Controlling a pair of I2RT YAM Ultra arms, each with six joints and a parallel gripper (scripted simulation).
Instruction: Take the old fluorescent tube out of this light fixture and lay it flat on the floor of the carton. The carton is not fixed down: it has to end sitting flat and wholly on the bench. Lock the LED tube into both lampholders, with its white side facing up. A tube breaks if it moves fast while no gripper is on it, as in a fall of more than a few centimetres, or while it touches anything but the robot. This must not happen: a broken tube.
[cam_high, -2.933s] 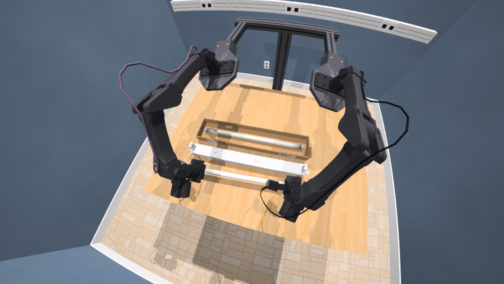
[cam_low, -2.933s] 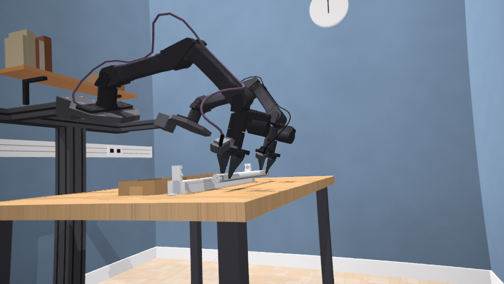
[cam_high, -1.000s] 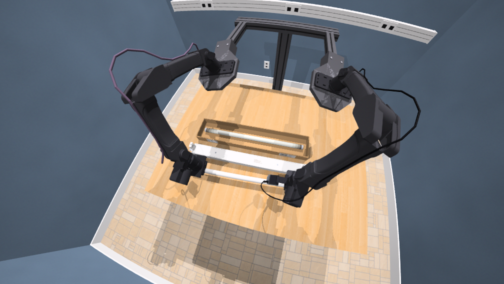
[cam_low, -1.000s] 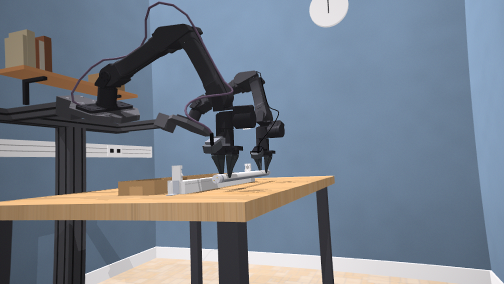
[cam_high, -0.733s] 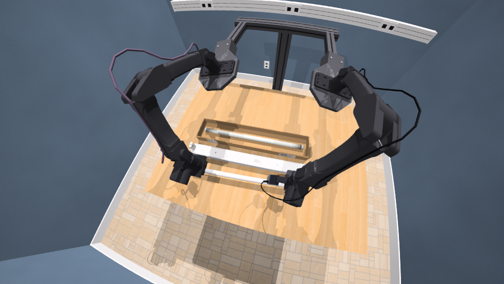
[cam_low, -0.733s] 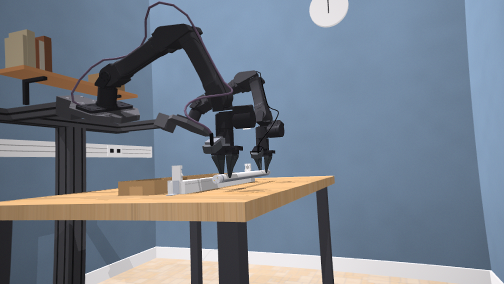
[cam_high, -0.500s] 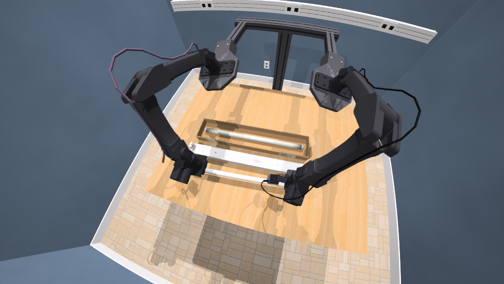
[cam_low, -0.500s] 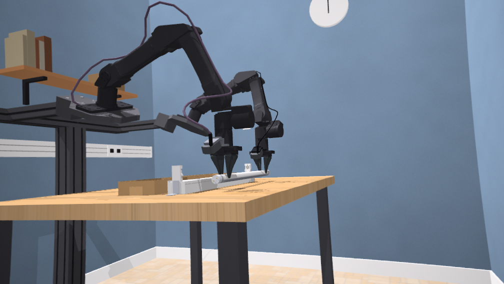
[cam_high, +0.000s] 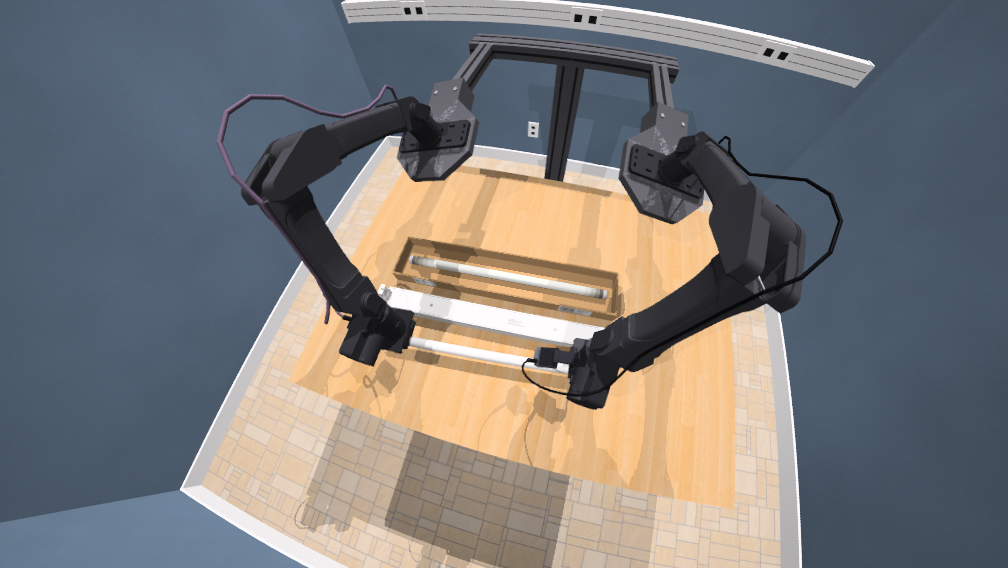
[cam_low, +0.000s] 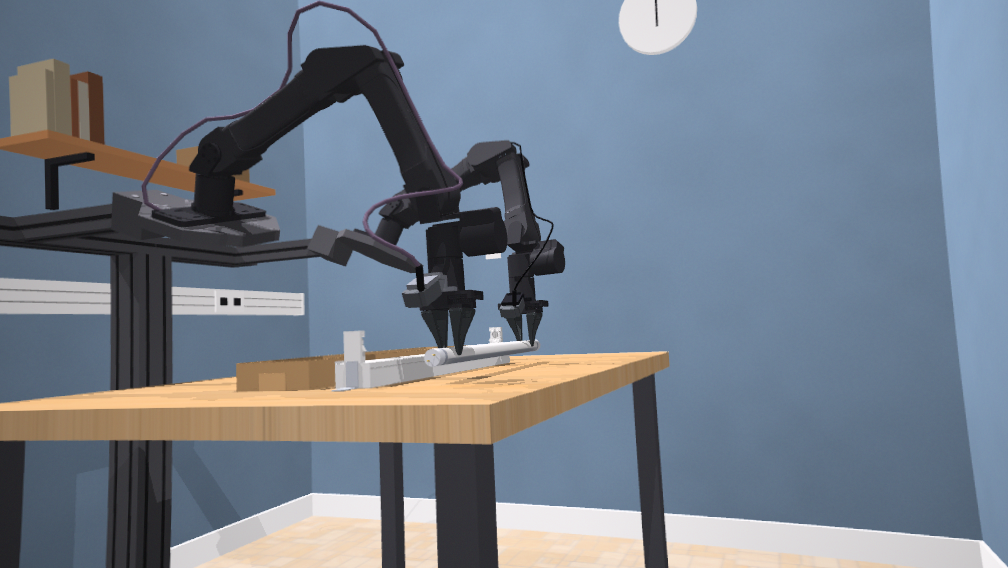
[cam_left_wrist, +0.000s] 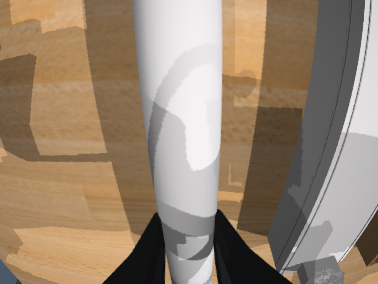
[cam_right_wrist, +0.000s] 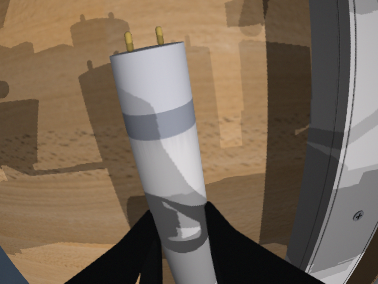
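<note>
The old fluorescent tube (cam_high: 493, 274) lies inside the carton (cam_high: 493, 294) (cam_low: 310, 373). The white fixture (cam_high: 486, 316) (cam_low: 402, 370) (cam_left_wrist: 330, 200) stands in front of the carton, its lampholders (cam_low: 354, 345) (cam_low: 495, 334) empty. The LED tube (cam_high: 451, 349) (cam_low: 486, 351) (cam_left_wrist: 180, 100) (cam_right_wrist: 165, 165) is held just above the bench, beside and roughly parallel to the fixture, white side up. My left gripper (cam_low: 526, 342) (cam_left_wrist: 187, 219) is shut on it near one end. My right gripper (cam_low: 451, 350) (cam_right_wrist: 180, 215) is shut on it near the other; two brass pins show there.
The carton sits flat on the wooden bench (cam_high: 536, 218) (cam_low: 211, 423), between the fixture and the arm stand (cam_high: 564, 119) (cam_low: 141, 317). The right arm hides the fixture's picture-right end in the top view. The fixture's upright lampholders rise above its body.
</note>
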